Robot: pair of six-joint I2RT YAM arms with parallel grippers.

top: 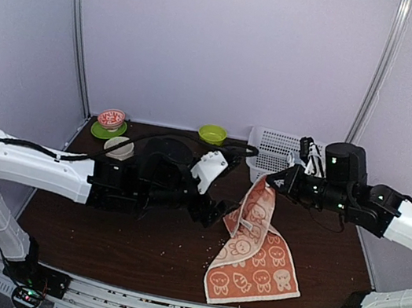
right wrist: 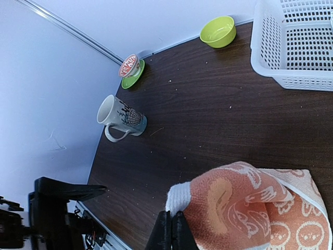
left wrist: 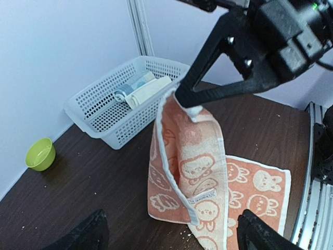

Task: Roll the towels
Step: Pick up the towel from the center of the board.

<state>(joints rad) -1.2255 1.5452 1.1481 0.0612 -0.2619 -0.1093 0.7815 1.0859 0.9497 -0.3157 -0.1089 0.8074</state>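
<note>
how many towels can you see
3: the rabbit towel pinched by the right fingers, lower end on the table; a cream towel and a blue-and-white one in the basket.

Nothing legible anywhere; the small white tag (left wrist: 195, 199) on the rabbit towel (left wrist: 200, 166) carries print too blurred to read.

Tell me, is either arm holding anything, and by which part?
The right gripper pinches the rabbit towel at its raised cream edge; the left gripper holds nothing.

Soft even light; faint shadows
</note>
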